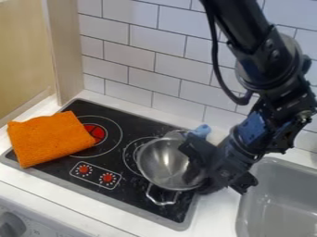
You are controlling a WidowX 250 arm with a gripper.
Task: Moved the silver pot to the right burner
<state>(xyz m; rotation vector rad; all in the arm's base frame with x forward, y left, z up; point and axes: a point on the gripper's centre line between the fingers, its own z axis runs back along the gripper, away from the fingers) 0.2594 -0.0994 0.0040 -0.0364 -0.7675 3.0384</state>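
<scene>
Where the silver pot [158, 162] was seen: over the stovetop [133, 189], the right burner [129, 152] partly covered.
Pincer [197, 167]: positioned at the pot's right rim; whether spread or pressed together could not be told.
Orange cloth [48, 139]: laid partly across the left burner [111, 132].

The pot [158, 163] is smooth, shiny metal; the cloth [44, 139] looks rough and matt, the stovetop [133, 189] glossy black, the wall tiles [133, 60] smooth and glazed.
</scene>
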